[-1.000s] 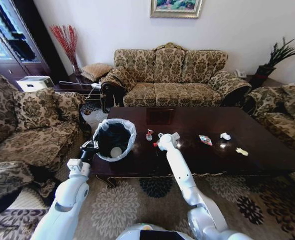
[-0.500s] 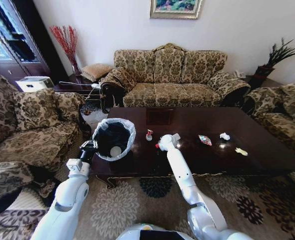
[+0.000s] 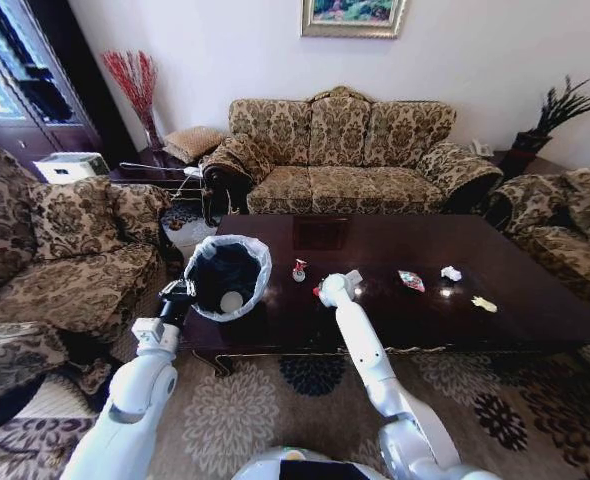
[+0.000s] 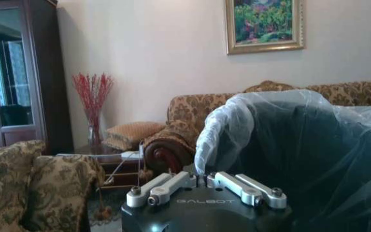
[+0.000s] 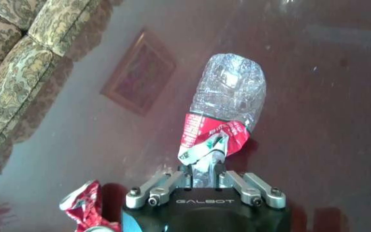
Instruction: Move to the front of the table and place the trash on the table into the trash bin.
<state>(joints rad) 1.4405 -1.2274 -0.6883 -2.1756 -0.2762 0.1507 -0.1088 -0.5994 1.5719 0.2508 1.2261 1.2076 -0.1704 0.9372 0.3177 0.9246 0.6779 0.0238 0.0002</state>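
One bottle [image 5: 227,108] is now leaving the counter [image 3: 535,320], pinched in the right claw [image 3: 327,290], which has just closed on it, while the left claw [image 4: 205,186] is pinching the bin at the counter's left edge.

The room has a pale plain wall [image 3: 475,60] with a gold-framed painting [image 3: 352,15]. Under it stands a floral sofa [image 3: 340,150]. A dark glass cabinet [image 3: 20,80], red dried branches [image 3: 130,80] and a patterned carpet [image 3: 275,400] are there.
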